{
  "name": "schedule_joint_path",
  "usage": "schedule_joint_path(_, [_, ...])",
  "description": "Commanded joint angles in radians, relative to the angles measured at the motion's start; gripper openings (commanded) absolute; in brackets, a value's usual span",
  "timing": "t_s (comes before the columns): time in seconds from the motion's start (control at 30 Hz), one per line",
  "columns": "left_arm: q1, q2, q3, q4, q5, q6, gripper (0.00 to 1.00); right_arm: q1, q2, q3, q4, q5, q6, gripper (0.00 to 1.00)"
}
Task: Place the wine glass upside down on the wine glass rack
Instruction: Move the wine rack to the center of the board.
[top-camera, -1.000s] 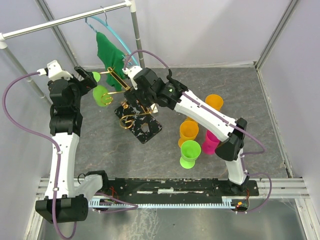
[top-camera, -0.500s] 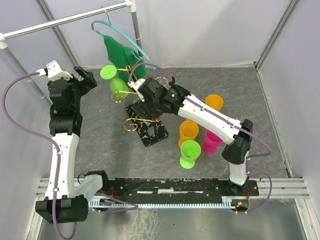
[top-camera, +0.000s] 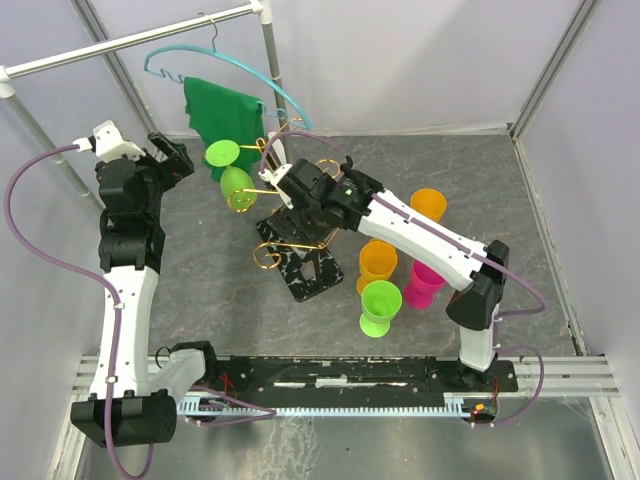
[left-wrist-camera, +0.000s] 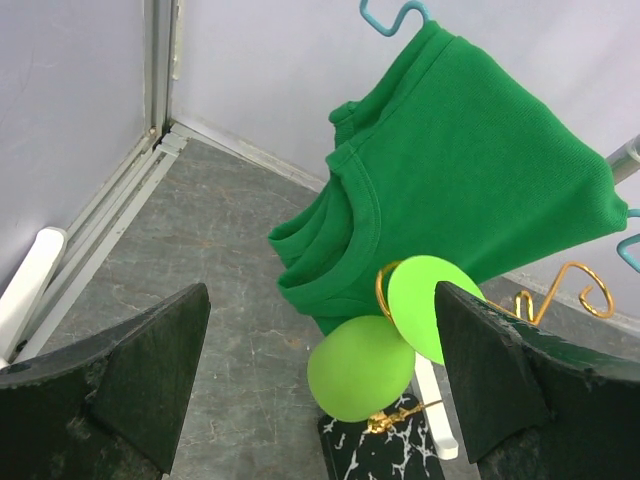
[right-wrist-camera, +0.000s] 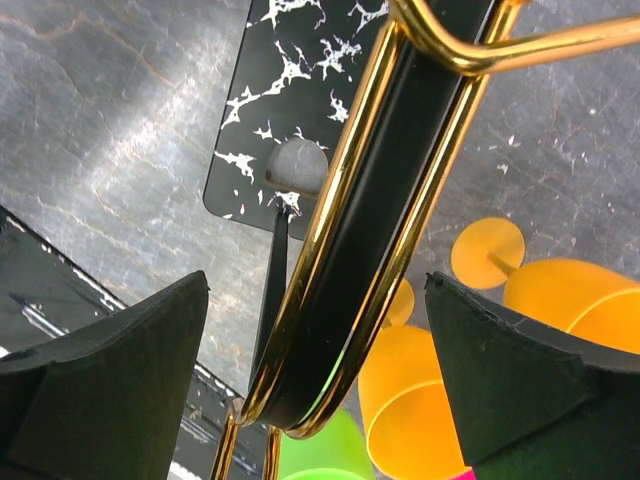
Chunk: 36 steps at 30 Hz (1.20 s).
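Top view: on the grey veined table (top-camera: 200, 290), walled in pale lilac, the wine glass (top-camera: 236, 182) is hung foot-up on the wine glass rack (top-camera: 305, 268). Left wrist: the left tool (left-wrist-camera: 320, 290) is held wide and empty. Right wrist: the right tool (right-wrist-camera: 315, 280) is spread wide astride the rack's gold stem.

This is a robot lab, a small test booth and not a home. A left arm (top-camera: 125, 260) and a right arm (top-camera: 420, 235) are bolted to a metal rail (top-camera: 560, 372) at the near edge of a grey table (top-camera: 200, 290), with purple cables (top-camera: 9, 205) looping from them and plain pale walls (top-camera: 400, 60) on the left, right and far sides. The only things set out are a white clothes rail (top-camera: 120, 42) with one green shirt (top-camera: 222, 115) at the far left, a gold rack (top-camera: 300, 255) in the middle and bright plastic glasses (top-camera: 380, 300) on the right.
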<state>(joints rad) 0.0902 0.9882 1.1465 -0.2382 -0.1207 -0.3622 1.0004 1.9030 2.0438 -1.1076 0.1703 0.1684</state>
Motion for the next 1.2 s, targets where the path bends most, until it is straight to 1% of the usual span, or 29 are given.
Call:
schedule_joint_path(0.0, [0.006,-0.011,0.017,0.022,0.01,-0.025,0.99,0.023,-0.097,-0.01,-0.151,-0.008,0.04,0.97])
schedule_joint_path(0.47, [0.004,-0.011,0.024,0.022,0.006,-0.024,0.99,0.073,-0.233,-0.155,-0.215,0.034,0.142,0.97])
schedule_joint_path(0.7, [0.005,-0.008,0.024,0.024,0.009,-0.032,0.99,0.095,-0.335,-0.271,-0.23,0.074,0.209,0.97])
schedule_joint_path(1.0, [0.006,0.004,0.003,0.039,0.011,-0.04,0.99,0.121,-0.374,-0.305,-0.236,0.107,0.244,0.97])
schedule_joint_path(1.17, [0.005,0.023,0.004,0.039,-0.011,-0.031,0.99,0.123,-0.347,-0.257,-0.234,0.144,0.233,0.98])
